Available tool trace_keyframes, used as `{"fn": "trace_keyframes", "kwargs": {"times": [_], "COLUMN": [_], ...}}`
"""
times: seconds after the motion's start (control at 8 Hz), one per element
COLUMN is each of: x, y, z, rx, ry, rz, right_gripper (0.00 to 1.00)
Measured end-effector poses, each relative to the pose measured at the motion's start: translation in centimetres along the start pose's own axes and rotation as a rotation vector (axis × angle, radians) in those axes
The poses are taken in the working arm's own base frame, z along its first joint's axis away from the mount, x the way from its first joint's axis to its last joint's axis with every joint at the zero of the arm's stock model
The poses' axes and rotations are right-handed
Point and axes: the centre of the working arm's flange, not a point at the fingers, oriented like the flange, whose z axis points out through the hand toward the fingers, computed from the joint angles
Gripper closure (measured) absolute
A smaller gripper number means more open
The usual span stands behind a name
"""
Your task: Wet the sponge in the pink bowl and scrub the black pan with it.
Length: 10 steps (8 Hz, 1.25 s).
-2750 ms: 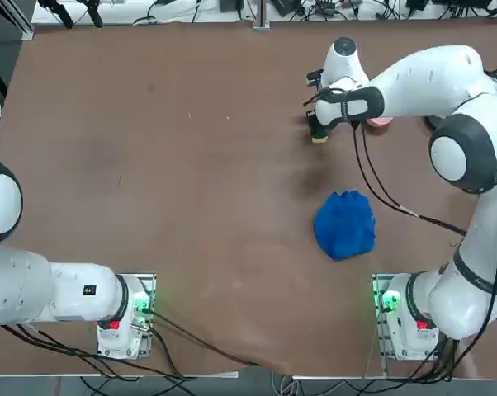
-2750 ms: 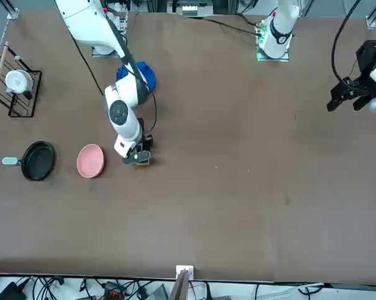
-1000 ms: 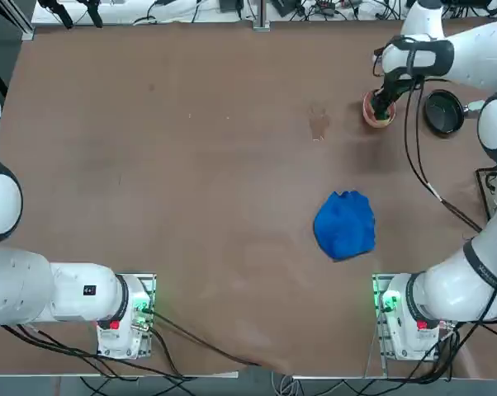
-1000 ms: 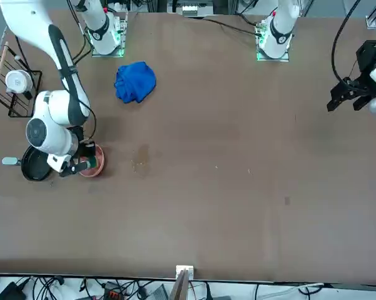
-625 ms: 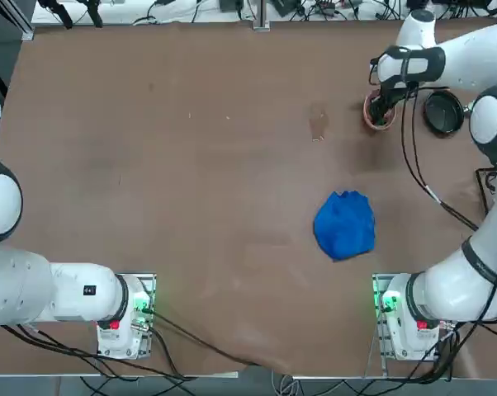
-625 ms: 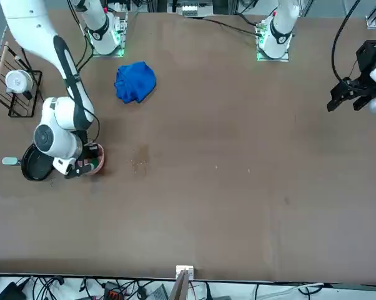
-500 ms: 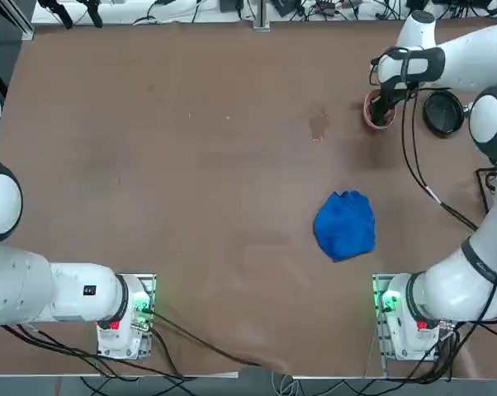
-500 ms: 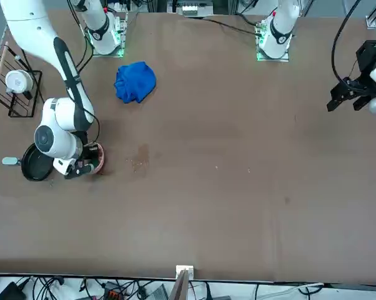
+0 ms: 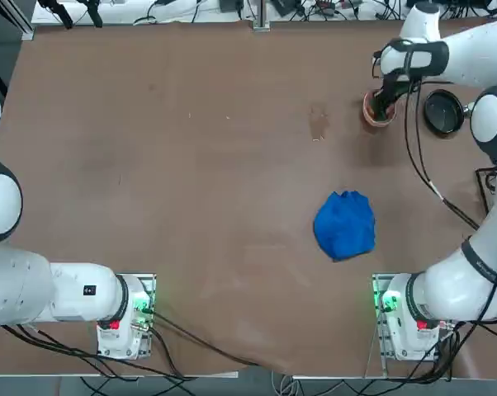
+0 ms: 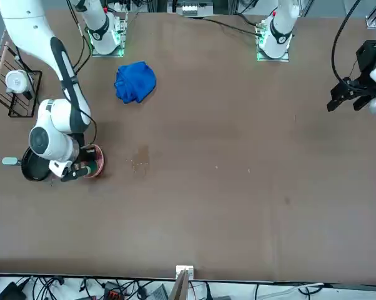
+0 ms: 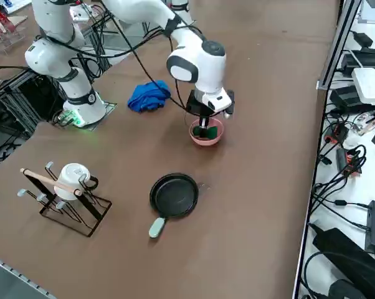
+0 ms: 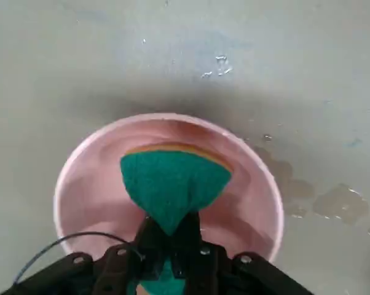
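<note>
The right hand [image 12: 169, 239] is clenched on the sponge [image 12: 173, 184], its two fingers pinching the middle so that the green layer bunches and fans out, with a thin yellow-orange edge along its far side. The sponge is inside the pink bowl [image 12: 265, 203], within its rim; whether it touches the bottom cannot be told.

The right arm [image 9: 467, 62] reaches out from its base over the worktop [image 9: 191, 165], bent at the elbow, its wrist above the bowl. Seen from overhead, with twelve o'clock pointing away from the robot's bases, the bowl lies toward two o'clock from the worktop's centre. The black pan [image 11: 174, 195] sits just beside the bowl, at three o'clock from it, its pale handle [image 11: 156, 227] pointing away from the bowl.

A crumpled blue cloth [image 9: 345, 225] lies between six and seven o'clock from the bowl. A wire rack [image 11: 75, 208] holding a white cup [image 11: 74, 179] stands near the worktop's edge, toward four o'clock from the bowl. A wet patch [image 9: 319, 121] shows at nine o'clock from the bowl.
</note>
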Motion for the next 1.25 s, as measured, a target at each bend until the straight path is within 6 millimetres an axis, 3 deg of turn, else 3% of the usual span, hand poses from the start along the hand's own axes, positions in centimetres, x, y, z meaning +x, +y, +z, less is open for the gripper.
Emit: {"fn": "trace_keyframes", "kwargs": {"times": [0.38,0.5,1.0,1.25], "x": [-0.6,-1.5,-6.2,-6.7], "y": [1.0,2.7,15.8,19.7], "z": [-6.0,-7.2,-7.3,-5.7], "rx": [0.019,0.027,0.064,0.054], "ry": [-0.056,-0.061,-0.037,-0.048], "rz": [-0.007,-0.032,-0.123,-0.143], "right_gripper": [0.92,0.92,0.92,0.92]}}
